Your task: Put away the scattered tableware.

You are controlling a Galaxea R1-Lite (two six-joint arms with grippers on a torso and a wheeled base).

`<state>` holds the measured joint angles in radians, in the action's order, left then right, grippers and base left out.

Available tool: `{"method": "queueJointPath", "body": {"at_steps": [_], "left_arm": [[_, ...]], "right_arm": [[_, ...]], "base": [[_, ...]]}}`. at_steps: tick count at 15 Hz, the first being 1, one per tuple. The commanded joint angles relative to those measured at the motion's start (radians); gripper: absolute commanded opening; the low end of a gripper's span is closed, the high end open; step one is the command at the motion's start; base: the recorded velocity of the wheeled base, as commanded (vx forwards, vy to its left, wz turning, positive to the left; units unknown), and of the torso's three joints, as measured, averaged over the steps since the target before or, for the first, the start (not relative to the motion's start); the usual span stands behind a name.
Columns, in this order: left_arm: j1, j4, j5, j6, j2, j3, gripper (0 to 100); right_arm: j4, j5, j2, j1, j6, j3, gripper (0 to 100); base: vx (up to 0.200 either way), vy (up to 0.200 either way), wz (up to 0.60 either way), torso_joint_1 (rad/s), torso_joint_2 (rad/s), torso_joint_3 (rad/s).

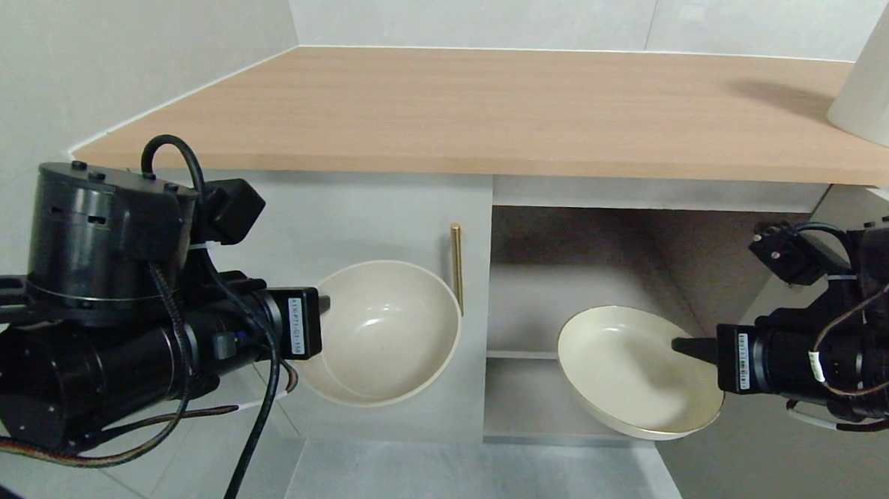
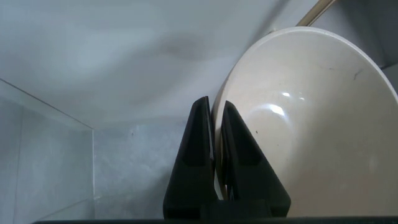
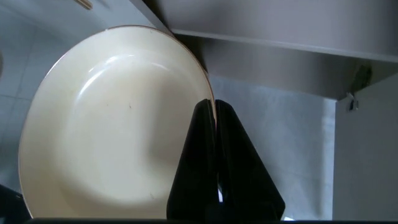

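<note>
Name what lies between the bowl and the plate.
In the head view, the edge of the closed cabinet door, with its gold handle, lies between the bowl and the plate.

Left arm (image 1: 148, 341) points inward, jaws clamped; right arm (image 1: 800, 362) likewise

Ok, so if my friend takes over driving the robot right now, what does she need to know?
Left gripper: jaws shut on the rim of the deep bowl, held up in front of the closed door.
Right gripper: jaws shut on the rim of the shallow dish, held tilted at the mouth of the open cupboard.
Done: both dishes are picked up.
Left: neither is on a shelf yet. The shallow dish probably goes in first, then the bowl.
</note>
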<state>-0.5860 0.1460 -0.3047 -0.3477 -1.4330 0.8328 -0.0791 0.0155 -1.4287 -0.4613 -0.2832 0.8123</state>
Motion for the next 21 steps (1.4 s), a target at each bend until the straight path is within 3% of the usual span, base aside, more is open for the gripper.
{"method": "queueJointPath", "body": {"at_steps": [1,4,9,12,21], "left_arm": [[0.0,0.0,-0.001,-0.001,-0.004,0.0,0],[0.0,0.0,-0.001,-0.001,-0.007,-0.001,0],[0.0,-0.003,-0.001,-0.001,-0.009,-0.003,0],[-0.002,-0.002,-0.001,0.01,-0.01,-0.007,0],[-0.002,-0.002,0.001,0.013,-0.02,-0.014,0]], "right_arm": [[-0.005,0.0,-0.059,0.0,-0.001,0.004,0],[-0.111,-0.016,-0.226,0.026,-0.007,0.008,0],[-0.321,-0.189,-0.59,0.061,-0.116,0.073,0],[-0.422,-0.226,-0.681,0.085,-0.136,0.093,0],[-0.449,-0.414,-0.817,0.13,-0.237,0.258,0]], "base": [[0.0,0.0,0.0,0.0,0.0,0.0],[0.0,0.0,0.0,0.0,0.0,0.0],[0.0,0.0,0.0,0.0,0.0,0.0],[0.0,0.0,0.0,0.0,0.0,0.0],[0.0,0.0,0.0,0.0,0.0,0.0]]}}
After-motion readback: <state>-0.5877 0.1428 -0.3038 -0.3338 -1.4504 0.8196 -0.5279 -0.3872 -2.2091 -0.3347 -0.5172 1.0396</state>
